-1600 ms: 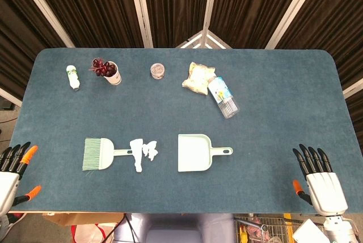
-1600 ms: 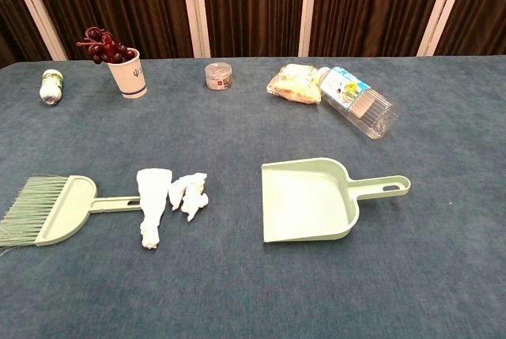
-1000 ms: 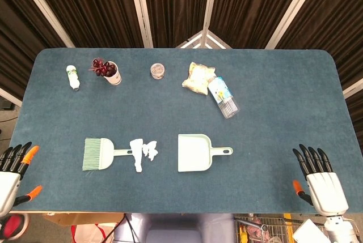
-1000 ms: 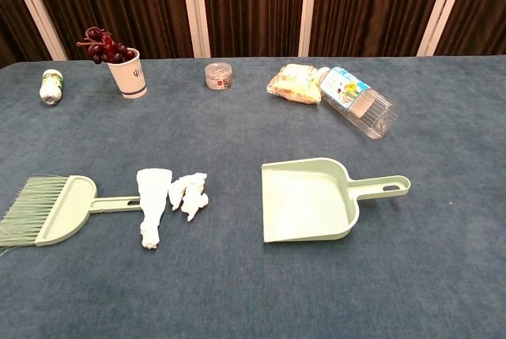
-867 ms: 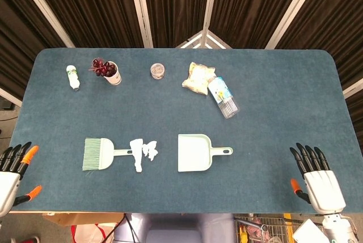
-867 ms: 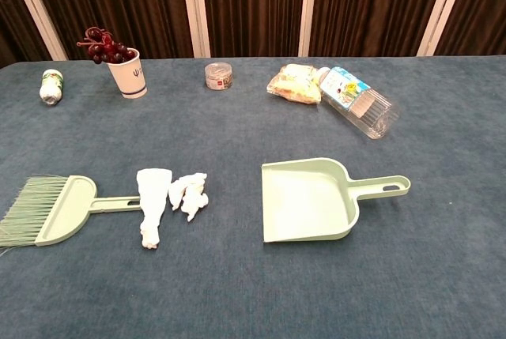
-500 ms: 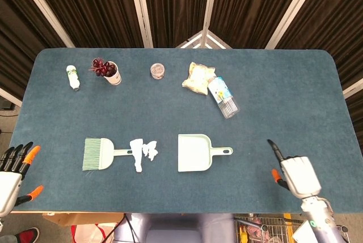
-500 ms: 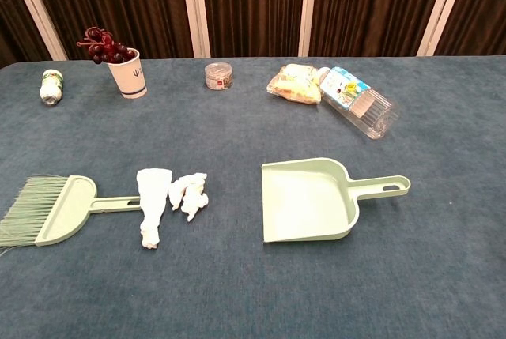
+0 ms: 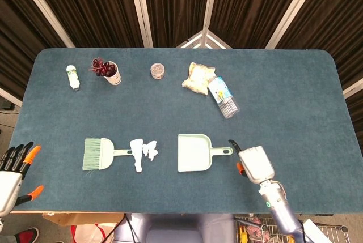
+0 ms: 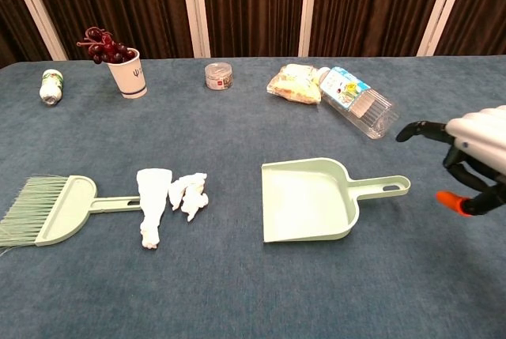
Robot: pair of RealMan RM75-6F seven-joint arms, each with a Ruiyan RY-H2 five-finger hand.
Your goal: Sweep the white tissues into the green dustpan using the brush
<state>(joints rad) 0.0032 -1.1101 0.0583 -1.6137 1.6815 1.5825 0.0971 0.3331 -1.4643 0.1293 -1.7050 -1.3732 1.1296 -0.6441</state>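
Right hand hovering just beside the end of the green dustpan handle, dark fingers apart and slightly curled, orange-tipped thumb below, holding nothing, not touching the handle. In the chest view, same hand entering from the right edge, above the bench, near the handle's hanging hole.

Left hand at the near-left corner, off the bench edge, fingers spread and pointing up, empty; not seen in the chest view.

Dustpan lying flat near the middle of the blue bench, open mouth toward the left, handle pointing right. White tissues left of the pan's mouth, apart from it: one long crumpled strip draped across the brush handle, a smaller wad just beside it on the pan side. Brush lying flat, pale green, bristles fanned toward the left, handle toward the tissues; seen also in the chest view.

Along the far side, left to right: small white bottle lying on its side, paper cup of dark grapes, small round clear jar, yellowish snack packet, and a clear plastic container on its side, touching the packet.
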